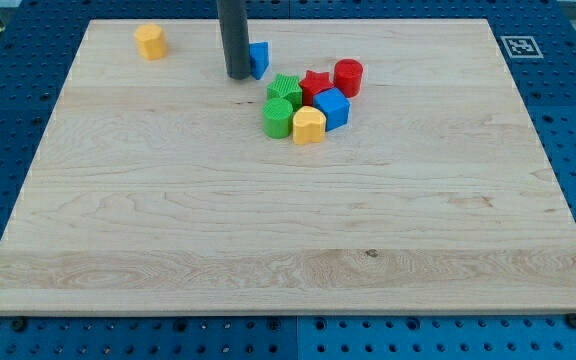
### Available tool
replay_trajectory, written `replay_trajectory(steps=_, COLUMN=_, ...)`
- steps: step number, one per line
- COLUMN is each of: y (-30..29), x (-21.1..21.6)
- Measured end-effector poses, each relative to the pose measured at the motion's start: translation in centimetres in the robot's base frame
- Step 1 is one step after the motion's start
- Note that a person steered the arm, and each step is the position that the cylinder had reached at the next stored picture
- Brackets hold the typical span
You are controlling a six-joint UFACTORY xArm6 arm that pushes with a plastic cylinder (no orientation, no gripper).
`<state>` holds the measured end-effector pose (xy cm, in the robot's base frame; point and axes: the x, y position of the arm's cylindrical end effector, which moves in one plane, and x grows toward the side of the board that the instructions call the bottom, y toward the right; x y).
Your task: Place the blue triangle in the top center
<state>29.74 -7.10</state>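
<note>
Nearest to you on the wooden bench (288, 250) is a tight group of blocks: a yellow block (309, 125), a green cylinder (278, 118), a blue cube (333, 108), a second green block (285, 90), a red star (315, 84) and a red cylinder (348, 76). Above this group, near the view's top center, you see the blue triangle (259, 59). My tip (237, 75) stands just at its left side, seemingly touching it and hiding part of it. This tool is only a plain rod, so it has nothing to spread or pinch. A yellow hexagon block (150, 41) sits alone at the view's top left.
</note>
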Motion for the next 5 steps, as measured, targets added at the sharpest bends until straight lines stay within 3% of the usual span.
replay_trajectory(steps=2, y=0.7, x=-1.8)
replay_trajectory(steps=4, y=1.7, x=1.5)
replay_trajectory(steps=5, y=1.7, x=-2.5)
